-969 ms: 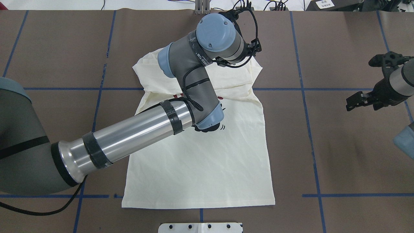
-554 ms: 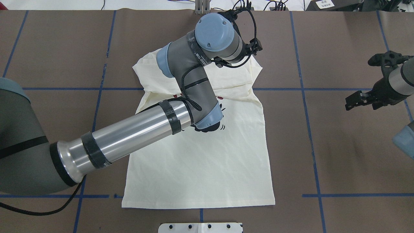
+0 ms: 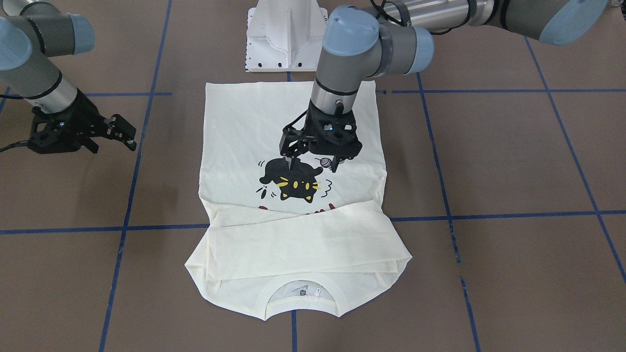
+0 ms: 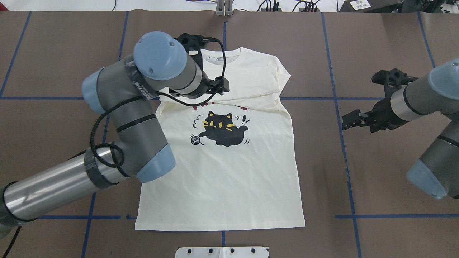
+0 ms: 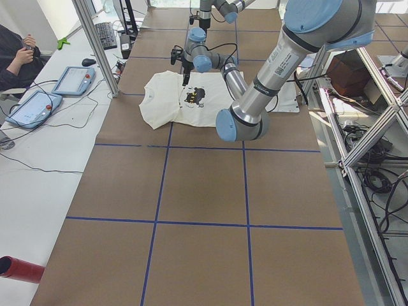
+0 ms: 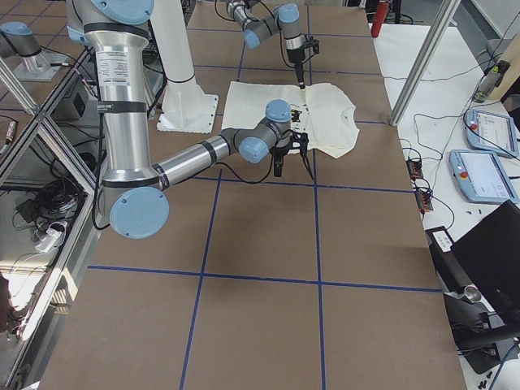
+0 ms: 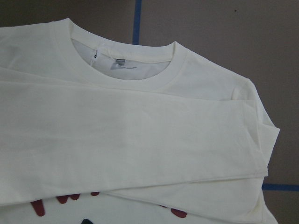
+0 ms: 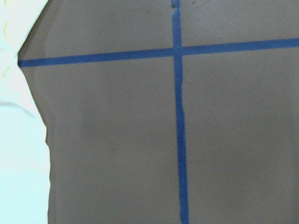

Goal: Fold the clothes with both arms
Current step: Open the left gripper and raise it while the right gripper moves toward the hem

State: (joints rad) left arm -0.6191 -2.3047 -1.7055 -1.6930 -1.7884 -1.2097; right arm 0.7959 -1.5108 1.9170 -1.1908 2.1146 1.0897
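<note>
Where the front-facing camera looks steeply down, left jaws: spread open and empty on the left arm (image 3: 342, 63), pointing down well above the T-shirt (image 3: 244, 122).
Front-facing, right jaws: parted and holding nothing on the right arm (image 3: 44, 78), over bare counter (image 3: 513, 156) beside the shirt and apart from it.
Front-facing, T-shirt: flat and print up, with both sleeves (image 3: 303, 239) folded across the chest.
Overhead, T-shirt: its long axis runs straight away from the robot, with the neckline (image 4: 231, 60) at the far end and the hem (image 4: 218, 225) at the near end.
Overhead, left jaws: hidden under the wrist.
Overhead, right jaws: aimed toward the shirt's side edge, clear of it.
Right-side view, right jaws: two fingers hang down, visibly apart, with nothing between them.
Left wrist view: neckline and folded sleeve, with red lettering (image 7: 39, 205) showing below the sleeve's edge.
Right wrist view: bare counter with a blue tape cross (image 8: 177, 50); the shirt's edge is at the left.
</note>
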